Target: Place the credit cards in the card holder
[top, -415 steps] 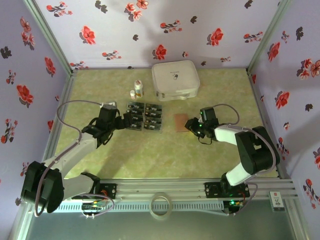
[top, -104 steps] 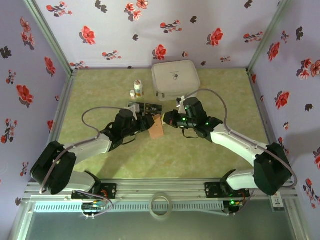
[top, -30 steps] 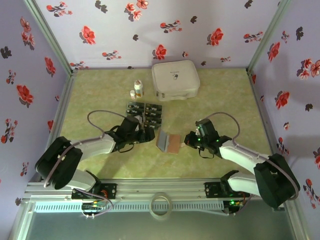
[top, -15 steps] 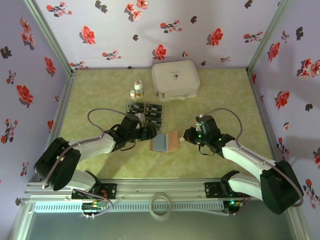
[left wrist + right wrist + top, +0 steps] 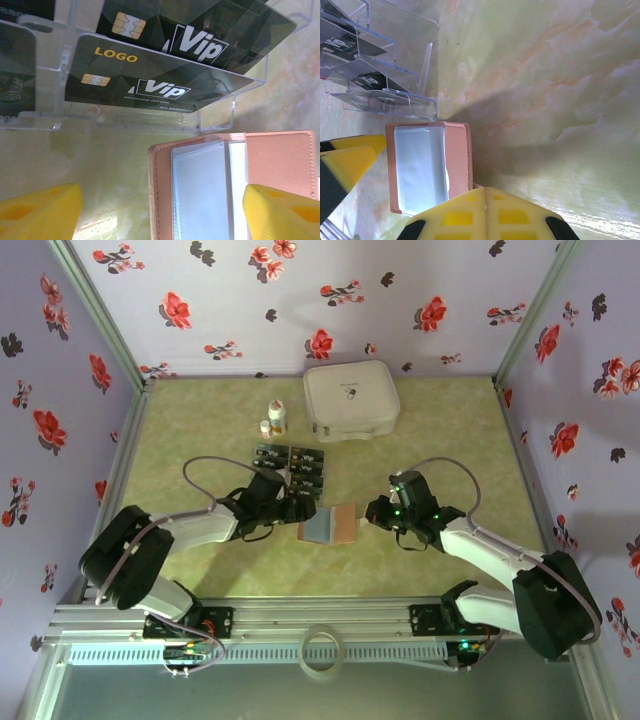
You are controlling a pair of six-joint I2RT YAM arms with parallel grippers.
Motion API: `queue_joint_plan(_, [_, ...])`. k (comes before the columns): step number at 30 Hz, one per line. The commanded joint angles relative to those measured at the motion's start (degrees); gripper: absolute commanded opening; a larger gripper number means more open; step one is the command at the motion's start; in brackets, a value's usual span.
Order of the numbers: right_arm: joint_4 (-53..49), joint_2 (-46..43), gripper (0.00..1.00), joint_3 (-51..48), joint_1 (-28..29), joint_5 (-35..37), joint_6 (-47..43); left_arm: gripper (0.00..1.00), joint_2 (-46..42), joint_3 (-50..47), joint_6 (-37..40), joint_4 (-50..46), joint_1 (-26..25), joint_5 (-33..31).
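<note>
I have the card holder (image 5: 328, 524) lying open on the green marbled table (image 5: 450, 440), just below the middle of the top view, between the two grippers.

The left gripper (image 5: 161, 212) sits just left of it with its yellow fingers (image 5: 42, 207) spread wide. In its wrist view they fill the bottom corners and the holder comes up between them from the bottom edge. The right-hand finger overlaps the holder's right flap in the picture.

The right gripper (image 5: 486, 200) is at the holder's right edge, fingers pressed together, tips meeting the holder's lower right corner. I can't tell whether they pinch a flap.

The holder has a salmon-pink, leather-like cover with a stitched edge and pale grey translucent pockets inside.

Just above it the credit cards (image 5: 150, 85) stand in the tiers of a clear acrylic rack (image 5: 125, 120). They are glossy black with a faceted pattern and a gold chip, marked "LOGO" in yellow and "Vip" in white. The fine print is too small to read.

Further up are two small white bottles (image 5: 273, 420), then a white rounded-square case (image 5: 350, 400) at the far edge.
</note>
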Motion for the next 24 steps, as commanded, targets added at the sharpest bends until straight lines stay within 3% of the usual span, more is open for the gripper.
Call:
queue_joint_plan(1, [1.44,-0.2,0.0,-0.68,-0.49,-0.01,-0.6,0.84,2.23,2.22,2.05,-0.97,-0.86,0.36])
queue_joint_plan(7, [2.52,1.45,0.0,-1.56,-0.49,1.17,-0.84,0.76,4.21,1.46,1.49,2.97,-1.02,2.24])
queue_joint_plan(13, [5.22,6.31,0.0,-1.75,-0.49,0.98,-1.39,0.58,4.46,-0.58,-0.31,7.93,-1.05,3.54])
queue_joint_plan(15, [6.0,7.56,0.0,-1.3,-0.49,0.22,-1.76,0.47,4.47,-1.11,-0.97,9.54,-1.03,4.21])
queue_joint_plan(19, [3.03,6.62,0.29,0.73,-0.58,-0.08,-3.34,0.21,3.7,-1.72,-1.47,9.93,-1.02,4.31])
queue_joint_plan(22, [-0.25,2.92,0.34,1.87,-0.49,0.63,-3.71,0.11,2.36,-2.13,-1.77,9.38,-1.02,4.18])
queue_joint_plan(24, [-1.79,0.53,0.35,2.53,-0.27,0.78,-3.85,0.09,1.46,-2.23,-1.72,8.65,-1.02,3.75])
